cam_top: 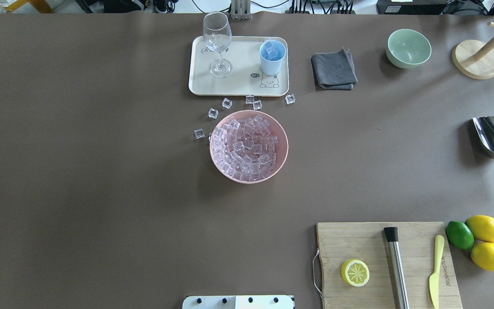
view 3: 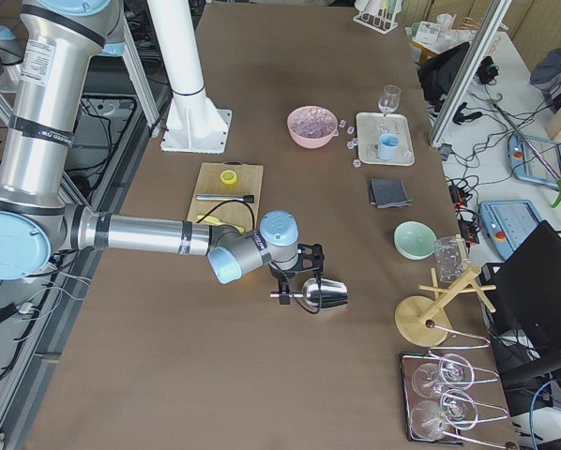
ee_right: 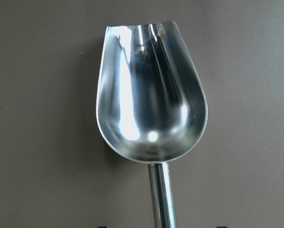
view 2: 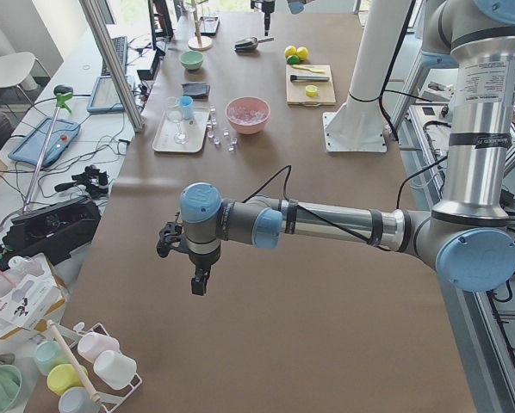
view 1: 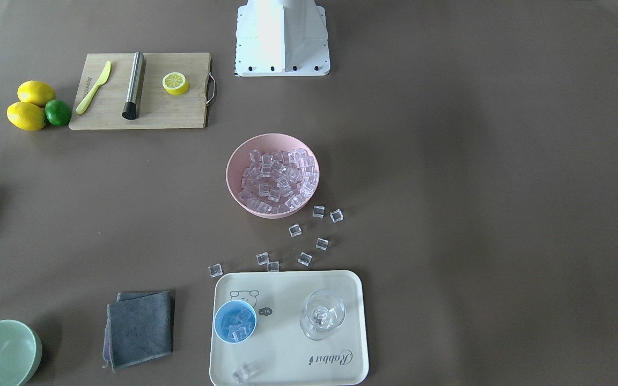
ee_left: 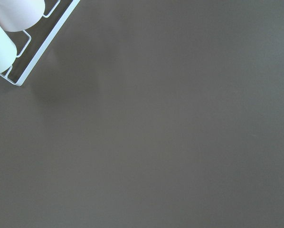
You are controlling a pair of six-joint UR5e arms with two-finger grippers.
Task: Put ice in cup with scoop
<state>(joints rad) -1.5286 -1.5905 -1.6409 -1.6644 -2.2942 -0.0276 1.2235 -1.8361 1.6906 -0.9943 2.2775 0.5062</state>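
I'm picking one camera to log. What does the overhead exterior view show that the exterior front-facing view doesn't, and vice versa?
Only the overhead exterior shows the scoop clearly, at its right edge, and a wooden stand. Only the front-facing view shows a loose cube on the operator-side edge of the tray. Both show the pink bowl of ice, the blue cup holding cubes on the tray, the glass, scattered cubes and the cutting board.

Grey cloth [cam_top: 334, 68], green bowl [cam_top: 408, 48], lime [cam_top: 459, 234].
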